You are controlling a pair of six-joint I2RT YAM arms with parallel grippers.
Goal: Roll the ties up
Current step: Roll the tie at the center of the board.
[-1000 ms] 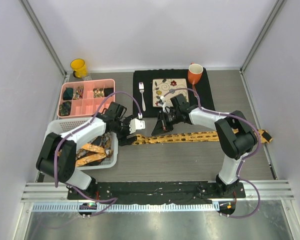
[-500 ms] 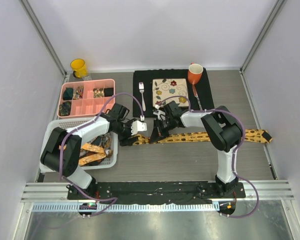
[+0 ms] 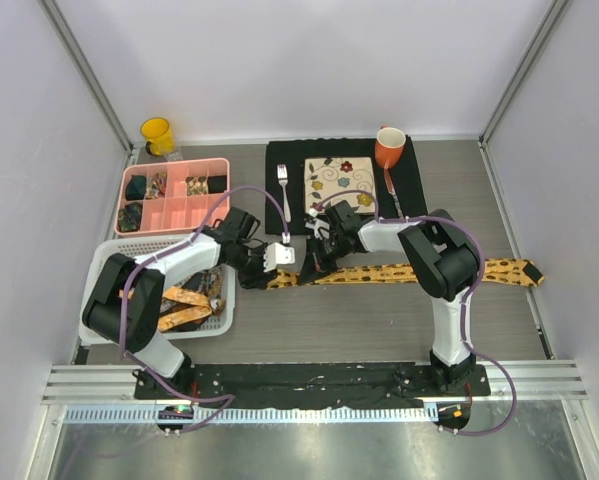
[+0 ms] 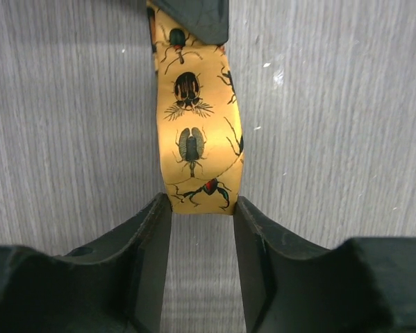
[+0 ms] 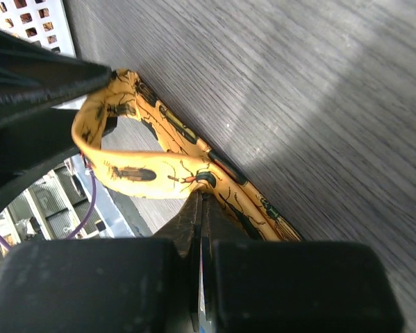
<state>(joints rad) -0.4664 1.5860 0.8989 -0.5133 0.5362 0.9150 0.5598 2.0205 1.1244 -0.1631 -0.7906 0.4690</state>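
1. A grey wood-grain table point(image 3: 319, 325) with plain white walls point(image 3: 309, 70) around it.
2. My left gripper point(image 4: 202, 206) is near the middle of the top view. Its jaws are partly apart, one against each edge of the folded end of the mustard beetle-print tie point(image 4: 197, 132). I cannot tell whether they are pinching it.
3. My right gripper point(image 5: 201, 198) meets it from the right, closed and pressing down on the same tie just behind the raised loop.
4. Both reach in low with elbows bent, the wrists almost touching.
5. The tie runs flat toward the right edge of the frame. More ties point(image 3: 184, 300) lie in the white basket point(image 3: 109, 258) at lower left.
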